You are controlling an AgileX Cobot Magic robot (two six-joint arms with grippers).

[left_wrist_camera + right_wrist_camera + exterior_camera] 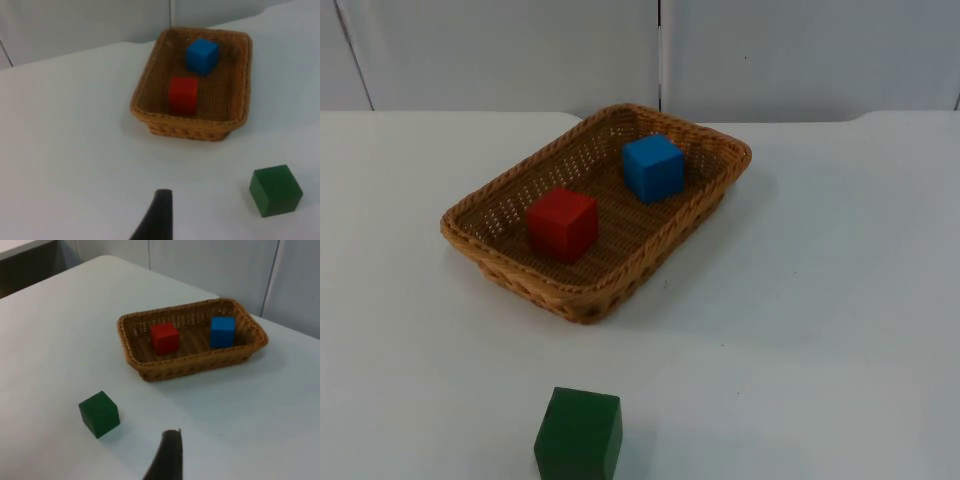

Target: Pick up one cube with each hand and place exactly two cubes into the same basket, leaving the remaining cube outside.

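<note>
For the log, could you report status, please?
Red cube and blue cube in basket. Green cube outside on table. Nothing obstructing.

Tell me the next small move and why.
Probably none beyond keeping both arms back: the red cube and blue cube already sit in the basket, and the green cube lies outside on the table, as the task wants.
</note>
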